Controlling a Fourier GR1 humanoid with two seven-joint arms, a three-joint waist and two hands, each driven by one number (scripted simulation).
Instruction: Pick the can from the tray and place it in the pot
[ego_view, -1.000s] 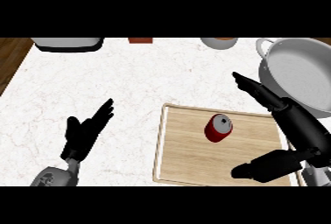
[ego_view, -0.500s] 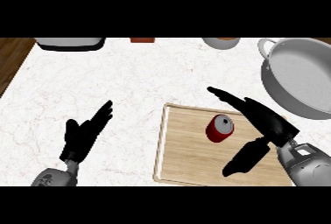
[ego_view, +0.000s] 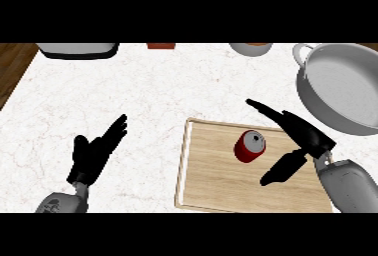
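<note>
A red can (ego_view: 249, 146) with a silver top stands upright on the wooden tray (ego_view: 214, 185), near its upper middle. My right hand (ego_view: 304, 134) is open just right of the can, fingers stretched past its far side and thumb hanging below and to its right, not touching it. The large grey pot (ego_view: 347, 90) sits at the upper right, cut off by the view's edge. My left hand (ego_view: 94, 152) rests open at the lower left, fingers up, well away from the tray.
Along the counter's far edge sit a dark-and-grey appliance (ego_view: 77, 49), a small red object (ego_view: 161, 45) and a cup (ego_view: 251, 48). A wooden floor strip (ego_view: 13, 62) shows past the counter's left edge.
My right hand has swung left from beside the pot to the can, its fingers now spread around the can's right side. The can and my left hand have stayed put.
</note>
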